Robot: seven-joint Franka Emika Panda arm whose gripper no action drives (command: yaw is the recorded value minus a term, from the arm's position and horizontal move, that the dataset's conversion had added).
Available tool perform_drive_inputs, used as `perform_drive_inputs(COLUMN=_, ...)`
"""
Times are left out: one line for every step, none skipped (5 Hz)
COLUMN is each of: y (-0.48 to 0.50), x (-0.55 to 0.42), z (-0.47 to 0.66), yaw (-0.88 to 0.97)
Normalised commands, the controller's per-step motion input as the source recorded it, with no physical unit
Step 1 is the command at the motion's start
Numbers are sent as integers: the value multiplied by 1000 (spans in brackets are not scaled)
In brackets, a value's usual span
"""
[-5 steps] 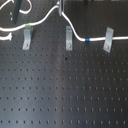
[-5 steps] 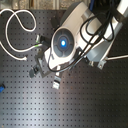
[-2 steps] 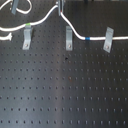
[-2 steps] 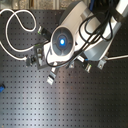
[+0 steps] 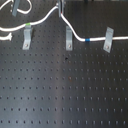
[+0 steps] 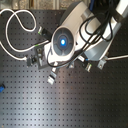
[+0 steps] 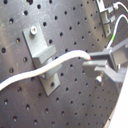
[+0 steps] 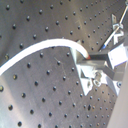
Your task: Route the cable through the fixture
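Cable (image 7: 60, 61): I see a thin, smooth white cord draped over the grey bracket (image 7: 42, 50).
Pincer (image 7: 95, 63): dark fingers pinched shut on cable.
Tabletop (image 5: 65, 95): black, perforated.

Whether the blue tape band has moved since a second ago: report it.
No. The blue band keeps the same gap to the rightmost fixture clip in the first exterior view.

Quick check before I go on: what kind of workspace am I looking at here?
Likely a lab bench: a black perforated breadboard with bolted-on metal clips, a white cable strung across them, and the tool gripping it.
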Motion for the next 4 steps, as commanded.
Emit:
perform_drive_inputs(y=38, x=144, z=307, yaw=83)
perform_drive_inputs(y=10, x=39, z=208, yaw=74)
perform_drive_inputs(y=2, x=0, z=90, yaw=14)
perform_drive_inputs(y=0, x=0, z=39, yaw=0)
